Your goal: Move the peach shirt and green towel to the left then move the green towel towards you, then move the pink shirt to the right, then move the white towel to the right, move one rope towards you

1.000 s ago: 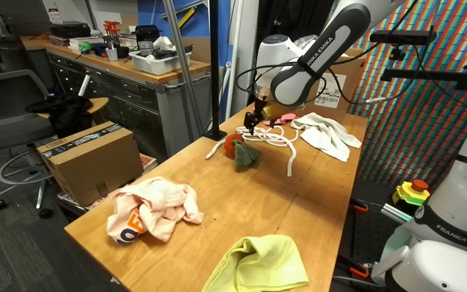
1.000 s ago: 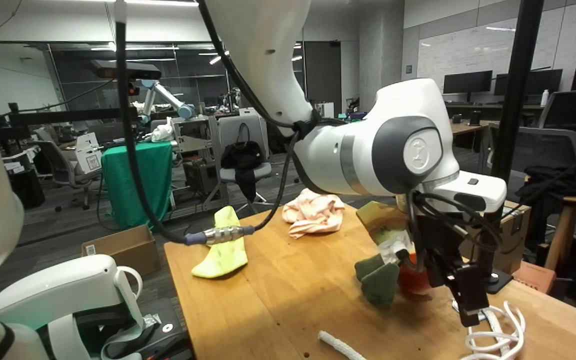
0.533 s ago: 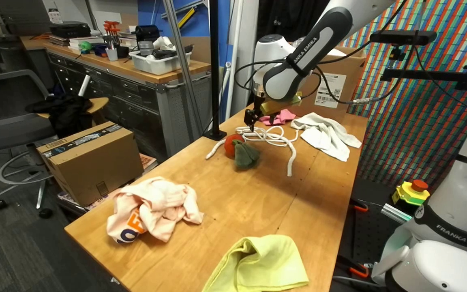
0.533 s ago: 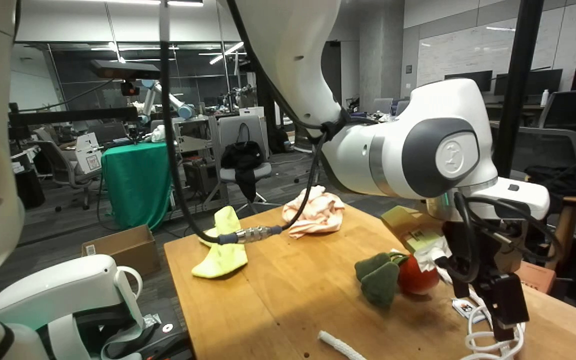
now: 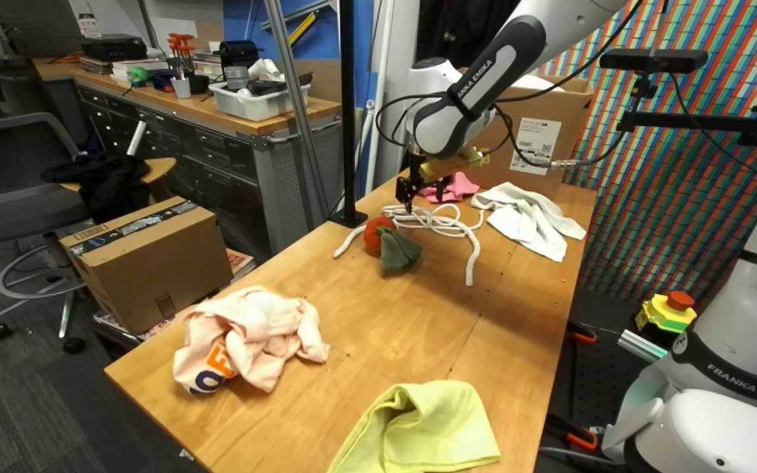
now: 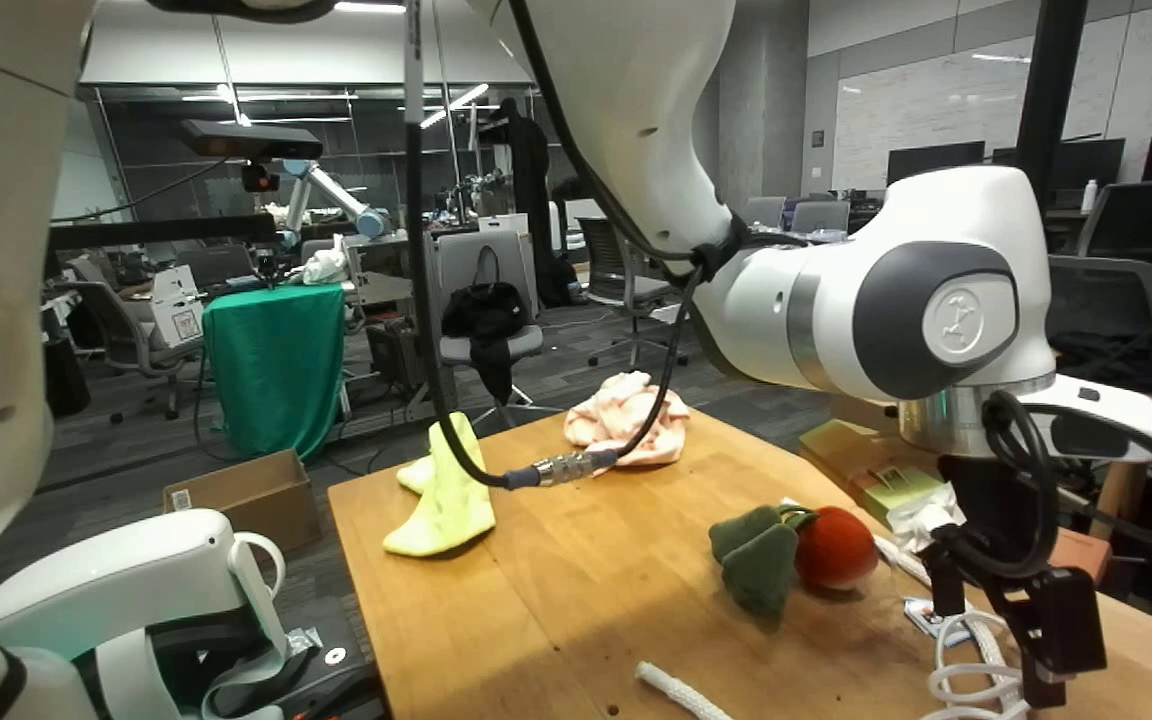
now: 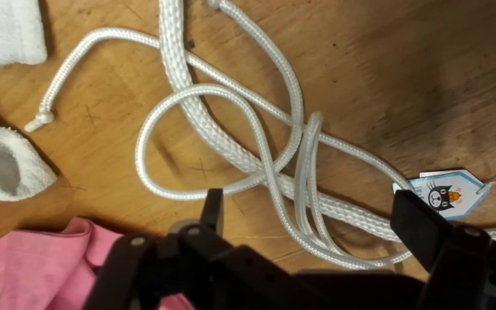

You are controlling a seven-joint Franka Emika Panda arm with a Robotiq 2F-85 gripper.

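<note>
My gripper [image 7: 311, 193] stands open above the coiled white rope [image 7: 213, 129], its dark fingers [image 7: 213, 211] apart on either side of the loops. A thick braided length and a thinner cord [image 7: 269, 142] overlap there; nothing looks gripped. Part of the pink shirt [image 7: 45, 267] lies at the lower left of the wrist view, the white towel [image 7: 7, 168] above it. In an exterior view the peach shirt [image 5: 253, 335] lies crumpled near the table's near left edge, and the green towel [image 5: 431, 427] at the near right. Both also appear in the further exterior picture.
A red round object with dark green leaf-like cloth [image 6: 761, 560] sits by the rope. A cat-printed tag [image 7: 446, 193] lies near my right finger. A black post [image 5: 349, 131] rises at the table edge, and a cardboard box [image 5: 536, 131] stands behind the cloths.
My arm has shifted away from the red object and further over the rope, moving right in an exterior view. The jaws have stayed open. The cloths and rope look unmoved.
</note>
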